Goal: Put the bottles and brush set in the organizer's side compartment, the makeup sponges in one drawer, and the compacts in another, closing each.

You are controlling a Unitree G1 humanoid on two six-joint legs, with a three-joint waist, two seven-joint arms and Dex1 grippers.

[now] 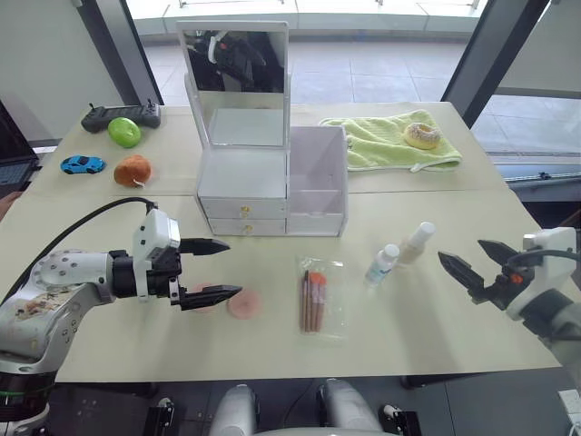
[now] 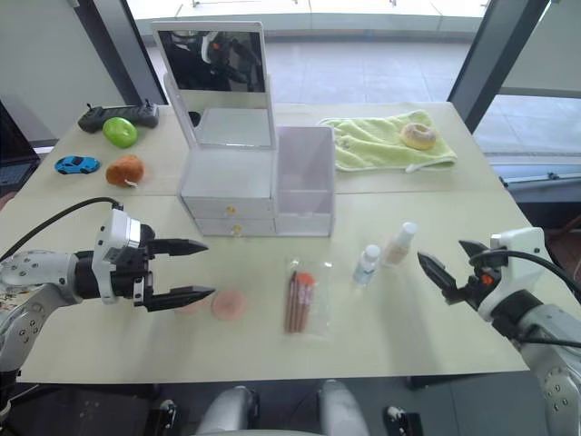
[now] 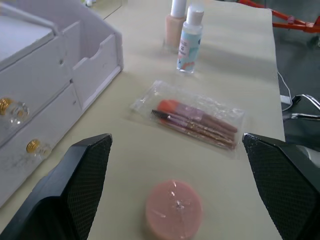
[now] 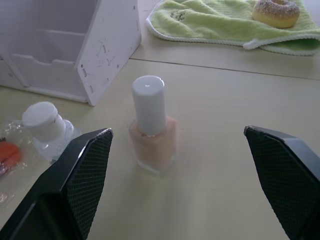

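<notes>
Head view: left gripper (image 1: 216, 269) spread wide above pink makeup sponge (image 1: 244, 305); right gripper (image 1: 475, 263) gaping at 3 o'clock of bottles (image 1: 382, 264).
Left wrist: brush set (image 3: 192, 121) flat, beside organizer (image 3: 55, 85).
Right wrist: cream-beige bottle (image 4: 151, 131) upright, between fingers (image 4: 75, 185).

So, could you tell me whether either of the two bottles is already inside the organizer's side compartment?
No, both bottles stand upright on the table in front of the side compartment, between it and the open right gripper.

text: none legible — clear bottle (image 3: 189, 42) label | print too blurred to read
</notes>
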